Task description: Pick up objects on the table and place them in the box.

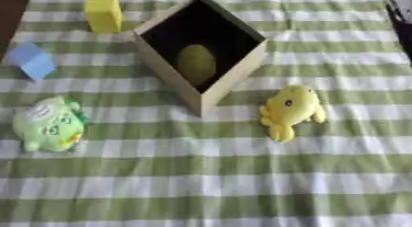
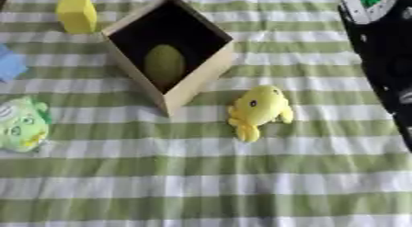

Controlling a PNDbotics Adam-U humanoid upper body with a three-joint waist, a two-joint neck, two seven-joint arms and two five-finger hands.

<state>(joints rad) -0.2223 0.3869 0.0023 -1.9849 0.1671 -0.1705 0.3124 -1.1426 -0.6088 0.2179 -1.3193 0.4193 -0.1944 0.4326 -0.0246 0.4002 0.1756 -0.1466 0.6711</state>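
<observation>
Striped cloth [image 1: 241, 184]: yellow plush [image 1: 289, 110] beside box [image 1: 233, 83], long axis tilted, head upper-right; fingers unseen.

No readable text, labels, nos. or signs anywhere I can see; a green mark on something at the right edge is too blurred.

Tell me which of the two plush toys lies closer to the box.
The yellow plush toy, just right of the box near its front corner. The green plush toy lies far off toward the left edge of the striped cloth.
</observation>
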